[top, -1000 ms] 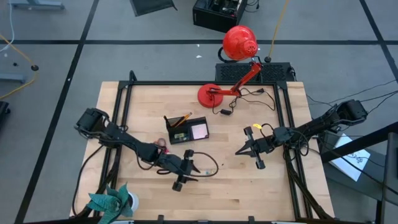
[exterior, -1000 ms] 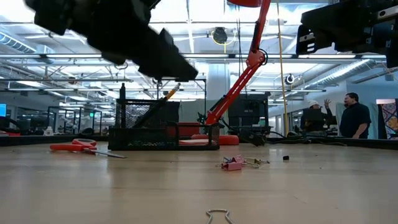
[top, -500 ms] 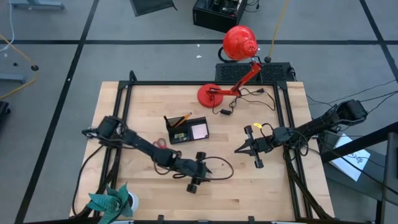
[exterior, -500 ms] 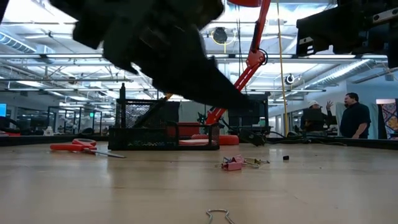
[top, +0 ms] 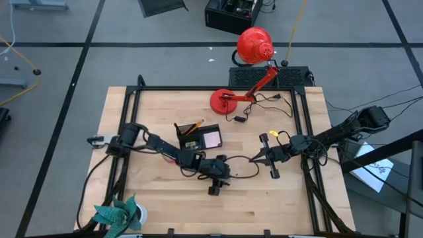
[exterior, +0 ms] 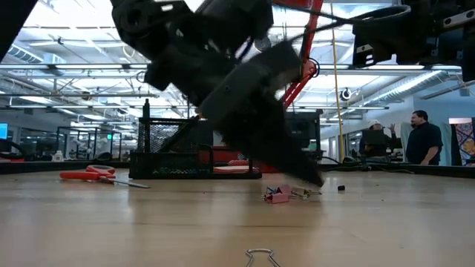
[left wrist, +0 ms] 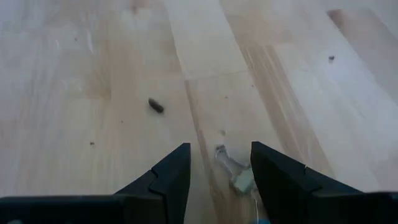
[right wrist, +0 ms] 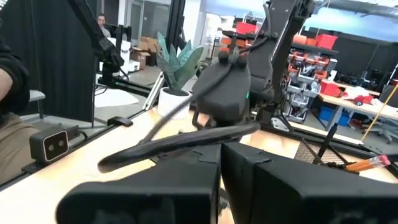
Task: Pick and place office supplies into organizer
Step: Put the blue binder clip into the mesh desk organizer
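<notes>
My left gripper (top: 230, 170) reaches to the middle of the table, open and slanting down. In the left wrist view its fingers (left wrist: 219, 147) stand on either side of a small pale clip (left wrist: 235, 172) lying on the wood, not touching it. In the low view its tip (exterior: 315, 179) hangs just above a pinkish clip (exterior: 278, 195). The black organizer (top: 198, 139) holds an orange pencil (top: 194, 125) and a pink notepad (top: 212, 139). Red-handled scissors (exterior: 96, 176) lie flat on the table left of it. My right gripper (top: 253, 159) waits shut at the right, held above the table.
A red desk lamp (top: 225, 101) stands at the far edge with its cord on the table. A teal plant (top: 119, 215) sits at the near left corner. A wire clip (exterior: 260, 256) lies near the low camera, and a small dark bit (left wrist: 155, 106) lies ahead of my left fingers.
My left gripper has swept toward the table's right edge and come down, from beside the scissors to the small clips in the middle. It has stayed open.
</notes>
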`<state>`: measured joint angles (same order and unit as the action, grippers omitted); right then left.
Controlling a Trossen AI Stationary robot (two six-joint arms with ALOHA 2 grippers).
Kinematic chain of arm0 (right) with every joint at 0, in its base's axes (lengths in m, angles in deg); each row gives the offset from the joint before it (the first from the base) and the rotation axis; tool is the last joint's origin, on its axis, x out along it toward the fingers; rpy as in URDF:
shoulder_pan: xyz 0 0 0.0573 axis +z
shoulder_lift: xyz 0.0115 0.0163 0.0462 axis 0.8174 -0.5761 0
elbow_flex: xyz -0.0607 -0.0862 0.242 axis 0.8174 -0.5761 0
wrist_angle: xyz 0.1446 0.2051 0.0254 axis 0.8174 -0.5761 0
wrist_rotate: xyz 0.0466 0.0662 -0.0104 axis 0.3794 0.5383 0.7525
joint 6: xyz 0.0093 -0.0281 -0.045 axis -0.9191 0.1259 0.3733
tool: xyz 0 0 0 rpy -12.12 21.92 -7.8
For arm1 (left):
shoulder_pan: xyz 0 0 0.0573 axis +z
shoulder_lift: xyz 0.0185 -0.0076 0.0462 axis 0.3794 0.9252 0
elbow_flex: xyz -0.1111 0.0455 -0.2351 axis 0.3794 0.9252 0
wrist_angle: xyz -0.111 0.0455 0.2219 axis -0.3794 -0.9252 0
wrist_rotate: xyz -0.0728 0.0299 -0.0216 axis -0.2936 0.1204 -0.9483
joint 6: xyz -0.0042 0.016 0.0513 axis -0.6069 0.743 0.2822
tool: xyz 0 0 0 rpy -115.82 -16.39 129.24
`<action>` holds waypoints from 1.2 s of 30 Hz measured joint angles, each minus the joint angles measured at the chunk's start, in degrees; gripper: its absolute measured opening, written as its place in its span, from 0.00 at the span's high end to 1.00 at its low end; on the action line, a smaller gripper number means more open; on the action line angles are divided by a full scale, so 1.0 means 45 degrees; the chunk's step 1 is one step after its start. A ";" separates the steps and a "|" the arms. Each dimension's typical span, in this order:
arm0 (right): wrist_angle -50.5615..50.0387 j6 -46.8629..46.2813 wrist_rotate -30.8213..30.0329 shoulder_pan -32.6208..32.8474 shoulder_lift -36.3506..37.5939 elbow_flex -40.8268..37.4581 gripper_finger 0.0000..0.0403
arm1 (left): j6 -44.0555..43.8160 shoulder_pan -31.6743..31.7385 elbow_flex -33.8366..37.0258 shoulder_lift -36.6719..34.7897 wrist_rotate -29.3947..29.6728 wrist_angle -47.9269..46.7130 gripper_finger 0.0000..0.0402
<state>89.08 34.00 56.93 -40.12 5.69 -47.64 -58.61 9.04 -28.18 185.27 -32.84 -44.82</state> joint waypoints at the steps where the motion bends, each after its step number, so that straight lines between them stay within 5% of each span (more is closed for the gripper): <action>1: -0.0008 0.0035 -0.0002 0.0000 0.0000 0.0000 0.99 | -0.0058 0.0042 -0.0001 0.0129 -0.0074 0.0022 0.57; 18: -0.0117 0.0059 0.0012 0.0000 0.0000 0.0002 0.99 | -0.0775 -0.0523 -0.0121 0.0343 -0.0358 -0.2762 0.57; 36: -0.0069 -0.0147 0.0022 0.0005 0.0005 0.0002 0.99 | -0.1441 -0.1205 -0.0008 -0.0781 -0.2801 -0.5272 0.57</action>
<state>88.77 33.34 57.03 -40.10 5.71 -47.62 -65.09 3.62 -28.22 181.75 -45.45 -68.54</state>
